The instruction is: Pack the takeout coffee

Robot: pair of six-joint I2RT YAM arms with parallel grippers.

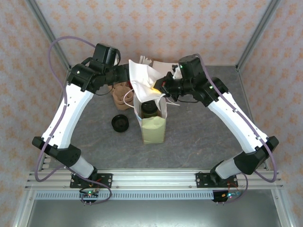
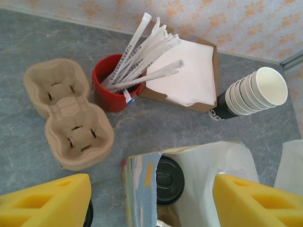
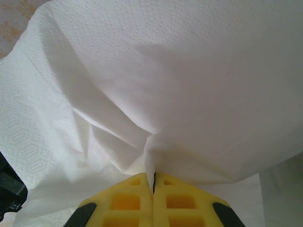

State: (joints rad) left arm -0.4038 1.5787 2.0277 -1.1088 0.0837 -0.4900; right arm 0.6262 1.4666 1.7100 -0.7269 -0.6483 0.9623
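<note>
- while the right gripper (image 3: 154, 201) pinches a napkin (image 3: 165, 85), its yellow fingers (image 3: 128, 203) are pressed flat together on a fold of the sheet, low in the middle of the right wrist view.
- in the top view the napkin hangs as a crumpled white sheet just above centre, over the open mouth of the paper bag (image 1: 154, 130), which stands upright in the middle of the frame.
- the takeout coffee (image 1: 149, 109) sits inside the paper bag; its round black top shows through the mouth, just below the napkin.
- in the left wrist view the coffee is at bottom centre, top up, between the bag's walls.
- the left gripper (image 2: 151, 205) hangs over the bag with its fingers (image 2: 47, 203) spread wide apart in the two bottom corners, holding nothing.
- a loose black lid (image 1: 120, 124) lies flat on the table (image 1: 199, 137), left of the bag and apart from it.
- at the left of the left wrist view lies a brown pulp cup carrier (image 2: 66, 113).
- just right of it stands a red cup (image 2: 106, 92) holding wrapped straws (image 2: 142, 52).
- a napkin box (image 2: 189, 80) touches the red cup's right side.
- a stack of paper cups (image 2: 258, 90) sits at the right edge, its open end toward the upper right.
</note>
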